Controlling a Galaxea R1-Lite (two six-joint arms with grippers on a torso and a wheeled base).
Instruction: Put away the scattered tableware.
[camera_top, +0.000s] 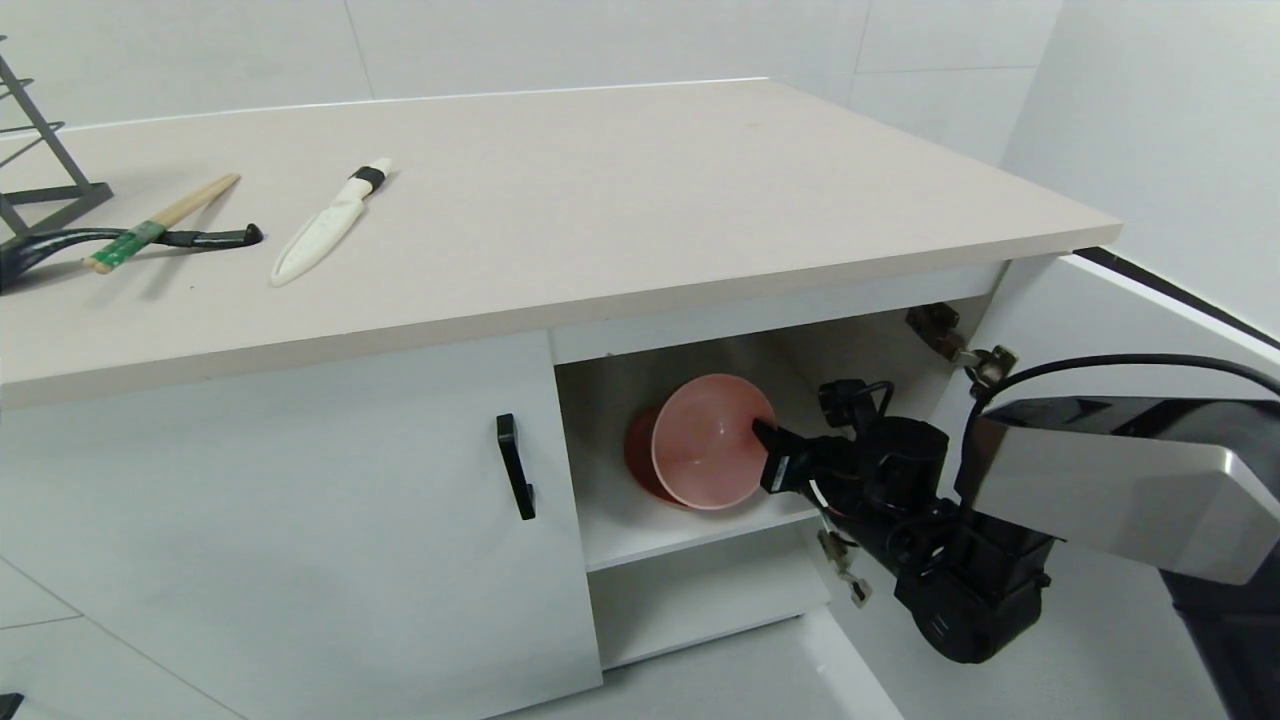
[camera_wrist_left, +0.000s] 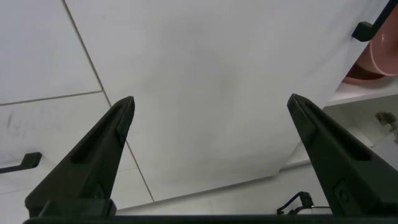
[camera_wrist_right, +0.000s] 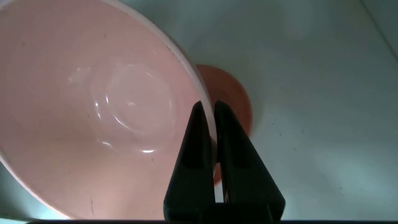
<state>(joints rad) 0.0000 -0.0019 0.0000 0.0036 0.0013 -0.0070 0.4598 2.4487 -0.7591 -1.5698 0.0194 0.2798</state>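
Pink bowl (camera_top: 700, 440) inside open cabinet (camera_top: 640, 528)

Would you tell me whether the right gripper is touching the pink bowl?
Touching. The right wrist view shows the right gripper pinching the pink bowl at its rim, one finger on each side.

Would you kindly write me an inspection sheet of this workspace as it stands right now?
Surface: beige countertop above a white cabinet.
Job's things: pink bowl tilted on edge inside the open cabinet, red bowl behind it; chopsticks, black utensil and white utensil lie on the countertop's left part.
Clutter: dark rack at the countertop's left edge.
Grippers: right gripper shut on the pink bowl's rim; left gripper open, facing the closed cabinet door.
Cables: black cable arcs over the right arm.
Surroundings: white tiled wall; right-hand cabinet door open.
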